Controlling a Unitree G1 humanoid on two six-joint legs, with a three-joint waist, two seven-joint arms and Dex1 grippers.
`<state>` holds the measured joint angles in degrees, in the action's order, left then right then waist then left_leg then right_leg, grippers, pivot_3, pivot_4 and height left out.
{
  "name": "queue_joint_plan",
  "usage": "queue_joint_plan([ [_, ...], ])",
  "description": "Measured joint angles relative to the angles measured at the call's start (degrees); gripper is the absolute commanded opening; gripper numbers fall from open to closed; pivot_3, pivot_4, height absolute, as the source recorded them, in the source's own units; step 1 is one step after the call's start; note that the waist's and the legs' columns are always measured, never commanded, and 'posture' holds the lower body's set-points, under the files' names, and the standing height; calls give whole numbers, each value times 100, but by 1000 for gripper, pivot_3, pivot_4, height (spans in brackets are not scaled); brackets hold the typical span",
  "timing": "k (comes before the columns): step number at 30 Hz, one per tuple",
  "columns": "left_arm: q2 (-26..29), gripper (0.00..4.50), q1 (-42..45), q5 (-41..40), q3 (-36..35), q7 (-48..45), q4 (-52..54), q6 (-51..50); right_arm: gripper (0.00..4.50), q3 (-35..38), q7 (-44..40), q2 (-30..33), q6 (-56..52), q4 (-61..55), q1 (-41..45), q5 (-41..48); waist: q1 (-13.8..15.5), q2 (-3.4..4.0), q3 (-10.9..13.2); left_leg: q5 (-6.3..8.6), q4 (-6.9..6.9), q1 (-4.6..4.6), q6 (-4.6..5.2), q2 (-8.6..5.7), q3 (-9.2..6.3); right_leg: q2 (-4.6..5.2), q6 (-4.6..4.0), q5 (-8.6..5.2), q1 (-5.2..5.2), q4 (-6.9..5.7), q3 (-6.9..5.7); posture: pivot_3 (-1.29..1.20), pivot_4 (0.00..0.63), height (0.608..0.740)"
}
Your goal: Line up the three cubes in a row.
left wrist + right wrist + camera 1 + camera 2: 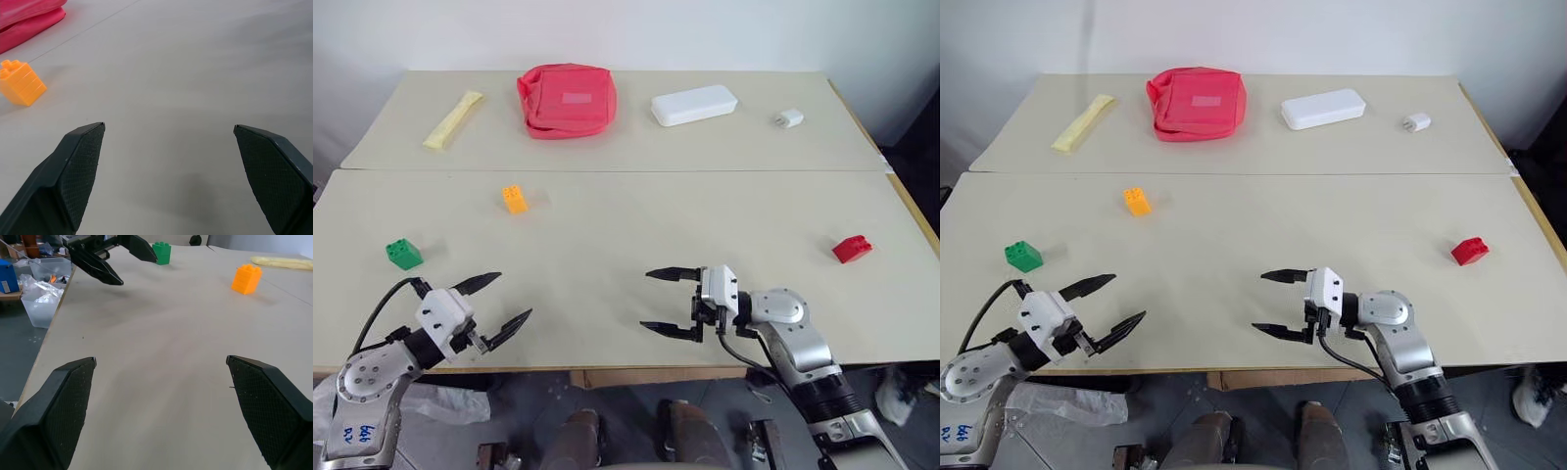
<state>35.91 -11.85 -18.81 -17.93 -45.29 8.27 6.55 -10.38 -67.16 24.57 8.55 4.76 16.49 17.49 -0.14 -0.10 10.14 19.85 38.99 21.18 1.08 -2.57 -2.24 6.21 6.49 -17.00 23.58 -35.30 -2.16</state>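
We judged nothing done yet: green cube (403, 254) near left, orange cube (515, 199) mid-left, red cube (852, 249) far right, well apart on the tabletop (607, 245), while left gripper (499, 305) and right gripper (666, 303) hovered, fingers wide, empty.

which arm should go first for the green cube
Left. The green cube sits at the table's left edge, just ahead of the open left gripper. The right gripper, also open, hovers mid-table, farther from it.
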Motion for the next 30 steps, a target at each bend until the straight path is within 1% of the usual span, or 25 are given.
queue_joint_plan([
  [3, -37, 4486, -27, -36, 0, 55, 34, -148, 4500, 19, 32, 87, 129, 10, -65, -67, 1, 0, 0, 0, 1, 0, 0, 0, 0, 0, 0, 0, -1, 5, 0, 0, 150, 740],
  [6, -106, 4486, -96, -157, 2, 146, 327, -486, 4500, 177, 161, 107, 131, -17, -147, -18, 6, 0, 0, 0, 1, 0, 0, 0, -1, 0, 0, 0, -3, 6, 1, 0, 150, 740],
  [8, -24, 4486, -21, -526, 30, -96, 433, -865, 4500, 293, 427, 30, -27, -168, -181, 65, 5, 0, 0, -1, 1, 0, -1, 3, -1, 0, 0, 0, -2, 5, 0, 0, 150, 740],
  [10, 17, 4486, 235, -720, 149, -269, 437, -1095, 4500, 359, 582, 41, -228, -445, -294, 112, 27, 5, 3, -2, 1, 0, -3, 1, -6, 1, 0, 0, -4, 4, -4, 0, 150, 740],
  [12, 19, 4486, 823, -699, 538, -470, 379, -1137, 4500, 589, 912, 110, -459, -915, -700, 198, 148, 9, 4, -2, 6, 2, -3, -5, -16, 5, 0, 0, -9, 7, -14, 0, 150, 740],
  [13, 19, 4486, 1010, -626, 708, -549, 367, -1091, 4500, 737, 1074, 146, -528, -1060, -852, 218, 151, 8, 4, -2, 6, 2, -1, -10, -14, 6, 0, 0, -9, 6, -12, 0, 150, 740],
  [15, -41, 4486, 1373, -530, 1012, -638, 264, -1046, 4500, 1249, 1476, 246, -607, -1382, -1258, 227, 163, 11, 3, -2, 5, 3, 6, -21, -14, 14, 2, 1, -9, 3, -10, 0, 150, 740],
  [18, -311, 4486, 1933, -447, 1366, -740, -85, -958, 4500, 2347, 2298, 296, -645, -1865, -1946, 221, 172, 14, 1, -2, 3, 4, 9, -25, -14, 13, 5, 3, -9, -12, -13, 0, 150, 740],
  [20, -421, 4486, 2140, -343, 1585, -874, -341, -843, 4500, 2891, 2742, 279, -641, -2097, -2337, 197, 165, 16, -1, -2, 0, 4, 9, -25, -11, 9, 6, 3, -8, -16, -14, 0, 150, 740],
  [21, -491, 4486, 2249, -282, 1756, -995, -524, -755, 4500, 3242, 3002, 249, -636, -2239, -2672, 154, 157, 18, -2, -2, -1, 2, 8, -23, -8, 6, 6, 3, -8, -15, -12, 0, 150, 740],
  [25, -616, 4486, 2562, -123, 2122, -1372, -937, -528, 4500, 4038, 3550, 23, -597, -2378, -3721, -67, 147, 18, -2, -4, -1, 0, 6, -16, 1, -3, 7, 2, -9, -13, -6, 0, 150, 740],
  [28, -713, 4486, 2804, -97, 2180, -1469, -1089, -449, 4500, 4422, 3858, -279, -357, -2134, -3964, -83, 132, 18, -2, -6, -1, -17, 9, -15, 17, -2, 8, 2, -12, -11, 13, 0, 150, 740],
  [30, -772, 4486, 2889, -96, 2184, -1471, -1127, -446, 4500, 4608, 3870, -296, -244, -1767, -4085, 1, 133, 19, -2, -7, -1, -19, 12, -15, 22, -1, 8, 3, -11, -12, 21, 0, 150, 740],
])
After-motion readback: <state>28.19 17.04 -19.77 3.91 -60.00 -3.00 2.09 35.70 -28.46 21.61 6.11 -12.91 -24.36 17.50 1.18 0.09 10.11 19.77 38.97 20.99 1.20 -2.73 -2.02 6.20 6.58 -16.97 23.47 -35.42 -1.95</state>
